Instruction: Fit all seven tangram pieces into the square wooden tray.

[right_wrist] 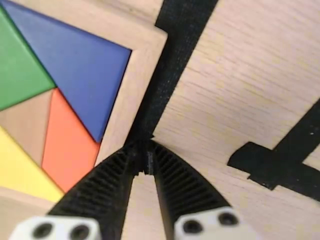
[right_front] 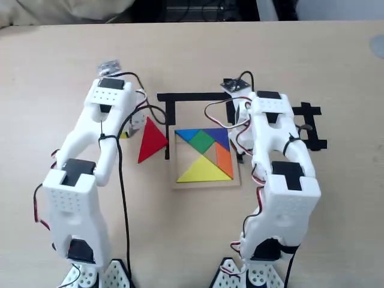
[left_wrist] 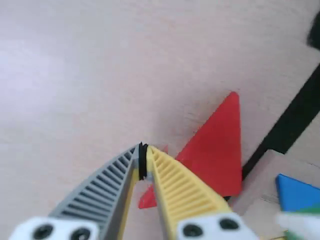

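Note:
The square wooden tray (right_front: 207, 183) lies between the two arms and holds blue (right_front: 187, 135), green (right_front: 203, 142), dark blue (right_front: 221, 138), orange (right_front: 224, 159) and yellow (right_front: 203, 171) pieces. Bare wood shows along the tray's left part. A red triangle (right_front: 151, 140) lies flat on the table just left of the tray. My left gripper (left_wrist: 142, 155) is shut and empty, its tips beside a corner of the red triangle (left_wrist: 217, 145). My right gripper (right_wrist: 147, 156) is shut and empty, low at the tray's right rim (right_wrist: 137, 85), next to the dark blue piece (right_wrist: 80, 60) and the orange piece (right_wrist: 70, 145).
Black tape strips mark the table behind the tray (right_front: 192, 96) and to its right (right_front: 312, 129). One tape strip (right_wrist: 175, 55) runs along the tray's outer edge. Both arm bodies flank the tray; open table lies beyond them toward the back.

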Action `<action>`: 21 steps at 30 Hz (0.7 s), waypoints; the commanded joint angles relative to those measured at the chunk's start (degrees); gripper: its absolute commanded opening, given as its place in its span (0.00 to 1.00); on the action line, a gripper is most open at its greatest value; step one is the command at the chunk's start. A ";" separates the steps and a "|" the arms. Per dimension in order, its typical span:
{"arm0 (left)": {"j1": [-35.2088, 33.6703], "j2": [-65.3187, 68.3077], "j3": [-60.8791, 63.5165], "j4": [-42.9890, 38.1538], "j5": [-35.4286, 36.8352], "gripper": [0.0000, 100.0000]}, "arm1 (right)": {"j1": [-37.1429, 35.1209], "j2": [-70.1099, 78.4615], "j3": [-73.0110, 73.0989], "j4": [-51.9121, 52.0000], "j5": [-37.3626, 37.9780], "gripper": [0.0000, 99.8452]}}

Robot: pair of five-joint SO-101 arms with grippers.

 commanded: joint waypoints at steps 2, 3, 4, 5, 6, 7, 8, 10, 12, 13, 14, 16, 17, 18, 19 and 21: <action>3.91 -0.53 -1.45 0.97 12.48 0.03 | -1.67 -0.13 1.01 0.79 0.70 0.01; 3.82 -0.53 -0.40 -0.18 17.41 0.03 | -1.67 -0.13 1.01 0.79 0.70 0.01; 3.74 -0.35 0.84 -1.67 22.95 0.03 | -1.67 -0.13 1.01 0.79 0.70 0.01; 3.56 0.00 1.71 -3.16 28.48 0.03 | -1.58 -0.13 1.01 0.79 0.70 0.01; 3.38 0.35 2.51 -4.57 33.58 0.03 | -1.58 -0.13 1.01 0.79 0.70 0.01; 2.86 0.70 2.86 -5.54 37.89 0.03 | -1.58 -0.13 1.01 0.79 0.70 0.01; 2.33 1.05 2.86 -5.98 40.70 0.03 | -1.58 -0.13 1.01 0.79 0.70 0.01; 0.48 1.85 2.68 -6.95 41.67 0.03 | -1.49 -0.13 1.01 0.79 0.70 0.01; -0.84 2.46 2.15 -7.21 41.67 0.03 | -1.58 -0.13 1.01 0.79 0.70 0.01; -1.01 2.99 2.24 -7.38 41.76 0.03 | -1.58 -0.13 1.01 0.79 0.70 0.01; -0.84 3.69 2.33 -7.38 41.76 0.03 | -1.67 -0.13 1.01 0.79 0.70 0.01; 0.84 5.45 2.15 -7.38 41.76 0.03 | -1.67 -0.13 1.01 0.79 0.70 0.01; 1.89 6.15 1.89 -7.03 41.76 0.03 | -1.67 -0.13 1.01 0.79 0.70 0.01; 2.77 6.59 1.80 -7.03 41.76 0.03 | -1.67 -0.13 1.01 0.79 0.70 0.01; 3.47 6.86 1.80 -7.12 41.76 0.03 | -1.67 -0.13 1.01 0.79 0.70 0.01; 4.88 6.51 1.80 -7.12 41.76 0.03 | -1.67 -0.13 1.01 0.79 0.70 0.01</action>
